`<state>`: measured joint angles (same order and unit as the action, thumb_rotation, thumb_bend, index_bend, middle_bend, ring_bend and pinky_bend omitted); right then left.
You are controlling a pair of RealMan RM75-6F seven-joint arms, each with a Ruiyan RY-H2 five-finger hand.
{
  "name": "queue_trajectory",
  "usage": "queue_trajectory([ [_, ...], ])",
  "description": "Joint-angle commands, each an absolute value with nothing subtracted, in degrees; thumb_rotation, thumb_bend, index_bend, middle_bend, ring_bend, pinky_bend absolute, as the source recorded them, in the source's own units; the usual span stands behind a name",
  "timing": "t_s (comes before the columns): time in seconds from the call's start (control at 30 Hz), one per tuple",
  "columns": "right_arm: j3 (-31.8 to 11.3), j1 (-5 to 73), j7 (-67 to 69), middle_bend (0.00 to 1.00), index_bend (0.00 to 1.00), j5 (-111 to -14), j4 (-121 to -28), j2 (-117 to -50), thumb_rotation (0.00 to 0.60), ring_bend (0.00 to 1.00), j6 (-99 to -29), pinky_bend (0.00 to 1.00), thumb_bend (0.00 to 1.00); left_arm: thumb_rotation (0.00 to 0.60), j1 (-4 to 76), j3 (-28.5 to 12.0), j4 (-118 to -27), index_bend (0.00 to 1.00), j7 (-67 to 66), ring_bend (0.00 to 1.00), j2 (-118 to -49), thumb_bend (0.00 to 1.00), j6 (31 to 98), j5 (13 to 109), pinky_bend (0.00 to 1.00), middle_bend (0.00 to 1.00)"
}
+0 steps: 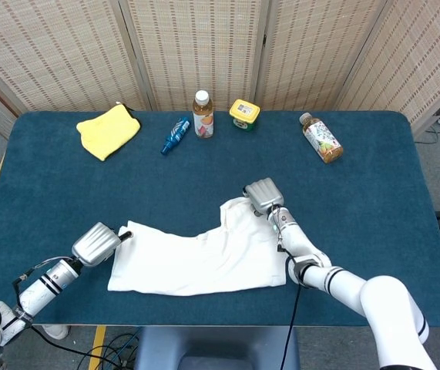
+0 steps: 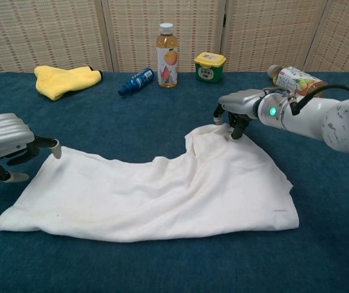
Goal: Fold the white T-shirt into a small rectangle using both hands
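Now right robot hand touching white T-shirt corner, left robot hand beside it

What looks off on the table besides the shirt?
Two bottles lie on their sides: the small blue bottle near the upright juice bottle, and the labelled bottle at far right. The white T-shirt is rumpled.

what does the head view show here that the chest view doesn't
Only the head view shows the table's full outline, the floor around it, and both forearms running back toward the robot. Only the chest view shows the green light on the right arm's wrist and the fingers of the right hand reaching down at the white T-shirt's far edge. Both show the left hand at the shirt's left end, the yellow cloth, the bottles and the screen behind.
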<state>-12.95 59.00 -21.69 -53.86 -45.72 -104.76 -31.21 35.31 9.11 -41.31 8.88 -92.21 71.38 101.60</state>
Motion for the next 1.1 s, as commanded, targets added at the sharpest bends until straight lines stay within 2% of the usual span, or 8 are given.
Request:
queue_trajectory([
  [0.03, -12.7, 58.3, -20.0, 0.93, 0.47, -55.4, -46.0, -104.6, 0.6, 0.98, -32.6, 1.0, 0.5, 0.6, 35.3, 9.1, -41.3, 0.34, 8.9, 0.77, -92.2, 0.26, 71.4, 101.6, 0.84, 0.84],
  [0.3, -10.9, 54.1, -13.9, 0.94, 0.52, -62.7, -50.8, -101.9, 0.6, 0.98, -39.4, 1.0, 0.54, 0.6, 35.0, 9.2, -41.3, 0.34, 9.1, 0.77, -92.1, 0.26, 71.7, 101.5, 0.84, 0.84],
  [0.67, -6.9, 46.1, -8.3, 0.94, 0.53, -72.4, -62.0, -95.4, 0.6, 0.98, -52.1, 1.0, 0.54, 0.6, 34.8, 9.3, -41.6, 0.33, 9.0, 0.77, -91.9, 0.26, 72.1, 101.5, 0.84, 0.84],
  [1.1, -1.2, 39.7, -8.9, 0.94, 0.54, -80.3, -73.8, -89.6, 0.6, 0.98, -59.6, 1.0, 0.54, 0.6, 34.9, 9.2, -42.3, 0.32, 8.6, 0.77, -91.6, 0.26, 71.8, 101.4, 0.84, 0.84],
])
